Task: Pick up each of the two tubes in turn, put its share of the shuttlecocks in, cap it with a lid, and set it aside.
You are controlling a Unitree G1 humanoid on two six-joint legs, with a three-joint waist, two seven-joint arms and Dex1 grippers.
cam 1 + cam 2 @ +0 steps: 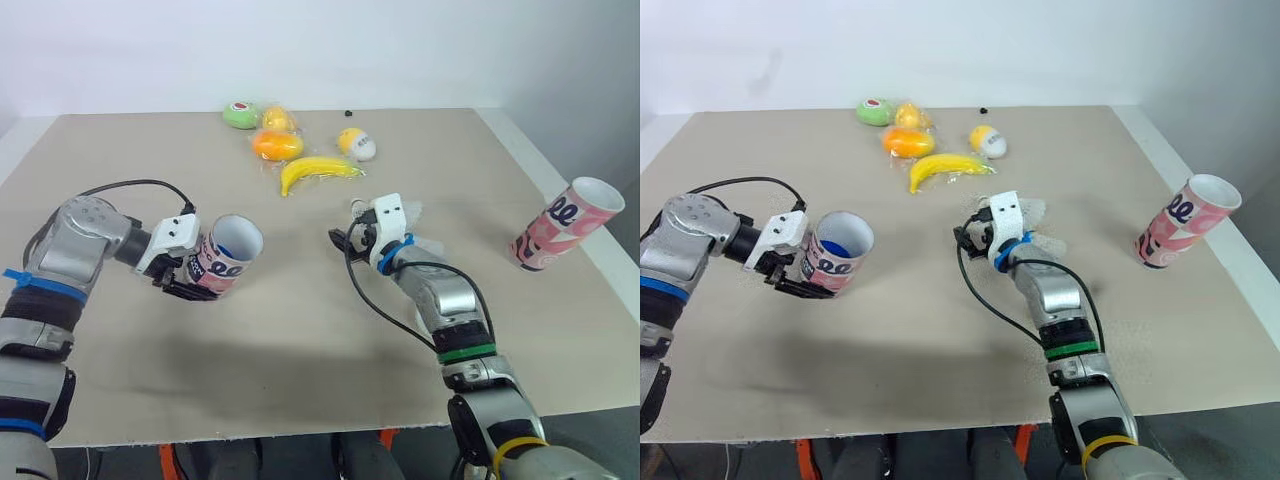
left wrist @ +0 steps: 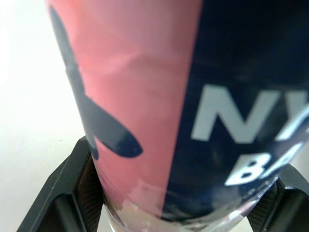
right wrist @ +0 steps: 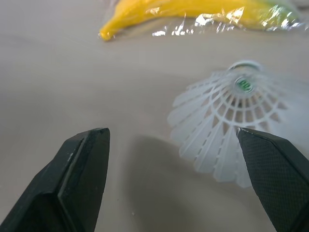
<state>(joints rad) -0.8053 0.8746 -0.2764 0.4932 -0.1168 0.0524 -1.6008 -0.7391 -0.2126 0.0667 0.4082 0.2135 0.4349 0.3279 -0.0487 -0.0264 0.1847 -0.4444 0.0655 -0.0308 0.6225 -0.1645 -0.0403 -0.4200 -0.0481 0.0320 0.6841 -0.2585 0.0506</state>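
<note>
One tube in left hand, right hand spread by shuttlecock.

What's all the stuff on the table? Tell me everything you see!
Pink and navy patterned tube: one, pink and dark blue, in the left gripper, mouth open.
Second pink patterned tube: one, pink and white, near the table's right edge, no lid.
White plastic shuttlecock: at least one, white, on the table by the right gripper.
Banana in clear wrap: one, yellow, far middle.
Green round fruit, yellow fruit, orange fruit, yellow-and-white egg shape: one each, clustered at the far side.
Beige table: one, under everything.
Left gripper: black fingers, shut on the tube.
Right gripper: black fingers, open.
</note>
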